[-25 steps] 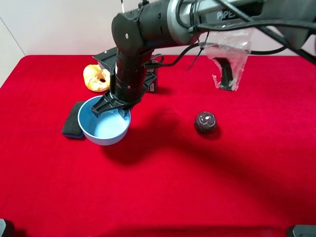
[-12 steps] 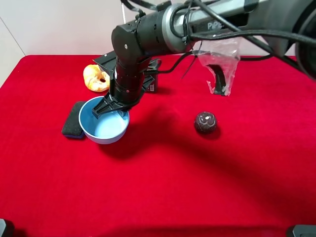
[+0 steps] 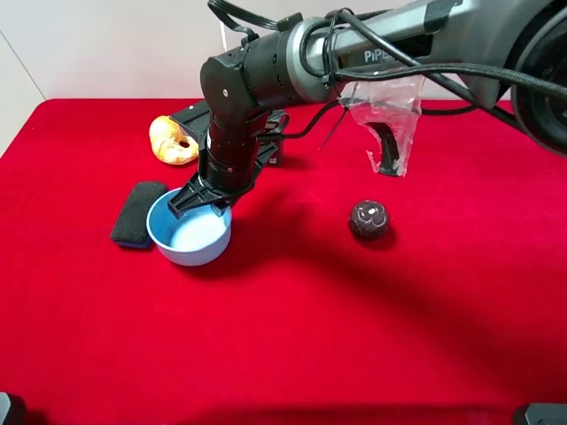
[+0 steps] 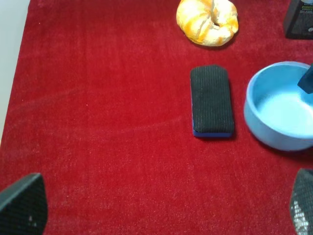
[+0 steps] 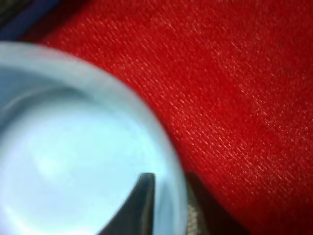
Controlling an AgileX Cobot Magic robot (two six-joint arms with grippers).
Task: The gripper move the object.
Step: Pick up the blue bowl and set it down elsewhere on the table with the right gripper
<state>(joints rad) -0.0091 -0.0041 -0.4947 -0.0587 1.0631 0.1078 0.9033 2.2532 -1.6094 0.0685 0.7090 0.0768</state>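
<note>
The light blue bowl (image 3: 189,235) rests on the red cloth at the left, beside a dark sponge. My right gripper (image 3: 199,202) reaches across from the right and points down at the bowl's far rim. In the right wrist view the bowl (image 5: 73,147) fills the frame, and the gripper (image 5: 168,188) has one finger inside the rim and one outside, now opening. The left wrist view shows the bowl (image 4: 279,112) from a distance. My left gripper (image 4: 161,205) is open and empty, with only its fingertips showing at the frame's corners.
A dark sponge block (image 3: 137,212) lies just left of the bowl. An orange-yellow pastry (image 3: 173,140) and a black box (image 3: 270,150) lie behind it. A maroon ball (image 3: 368,219) sits to the right. A clear plastic bag (image 3: 385,115) hangs from the arm.
My right gripper has lowered with the bowl, which now sits lower and uncovers more of the sponge. The arm's upper part and hanging bag have shifted left.
</note>
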